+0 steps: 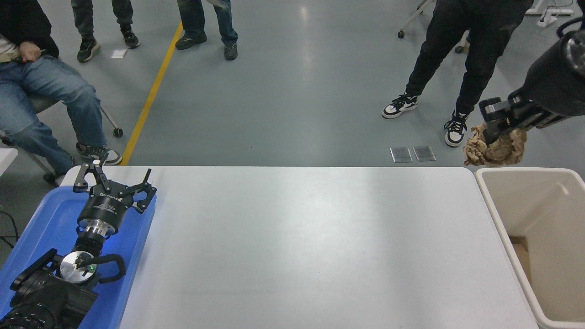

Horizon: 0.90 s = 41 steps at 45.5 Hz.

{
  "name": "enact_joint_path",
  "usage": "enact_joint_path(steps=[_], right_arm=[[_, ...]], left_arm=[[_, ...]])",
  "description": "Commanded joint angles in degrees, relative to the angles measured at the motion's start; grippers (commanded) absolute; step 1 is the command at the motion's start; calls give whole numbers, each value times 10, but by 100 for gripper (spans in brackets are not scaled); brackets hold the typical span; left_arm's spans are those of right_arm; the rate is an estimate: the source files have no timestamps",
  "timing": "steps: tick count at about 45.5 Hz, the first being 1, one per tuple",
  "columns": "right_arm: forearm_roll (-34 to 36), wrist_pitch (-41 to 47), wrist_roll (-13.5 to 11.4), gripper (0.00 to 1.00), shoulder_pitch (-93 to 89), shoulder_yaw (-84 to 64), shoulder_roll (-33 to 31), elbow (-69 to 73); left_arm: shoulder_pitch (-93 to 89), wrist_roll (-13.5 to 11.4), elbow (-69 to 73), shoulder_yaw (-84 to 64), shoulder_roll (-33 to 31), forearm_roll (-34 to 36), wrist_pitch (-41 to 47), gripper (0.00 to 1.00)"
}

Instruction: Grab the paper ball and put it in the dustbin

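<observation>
My right gripper (498, 130) is shut on the paper ball (496, 151), a wrinkly tan-brown wad that hangs from its fingers. It holds the ball high in the air at the picture's upper right, above the far left corner of the dustbin (491, 201). The dustbin is a large beige-cream bin standing against the table's right edge. My left gripper (114, 180) is parked open over the blue tray at the lower left.
The white table (297, 246) fills the middle. A flat blue tray (45, 224) lies at its left edge under my left arm. A person (461, 59) stands on the floor beyond the table's far right. A seated person (41, 91) is at the far left.
</observation>
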Motion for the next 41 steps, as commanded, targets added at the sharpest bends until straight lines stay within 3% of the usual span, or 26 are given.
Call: enact_joint_path(steps=[1,10,22,30,41], right_arm=[[-87,-29,1,0,-34,-67,-53,-43],[-188,-145,0,0,-205,-70,-174,-191],[-182,-302,2,0,-580,79,-241,-416],[-168,-352,1,0,-873,314,-223,-556],[-168,-405,1,0,-1094,506,-103,-714]], left_arm=[[0,-2,0,-1,0,0,0,99],[0,-2,0,0,-1,0,0,99],[0,-2,0,-1,-1,0,0,99],[0,-2,0,-1,-1,0,0,99],[-1,-2,0,-1,-1,0,0,99]])
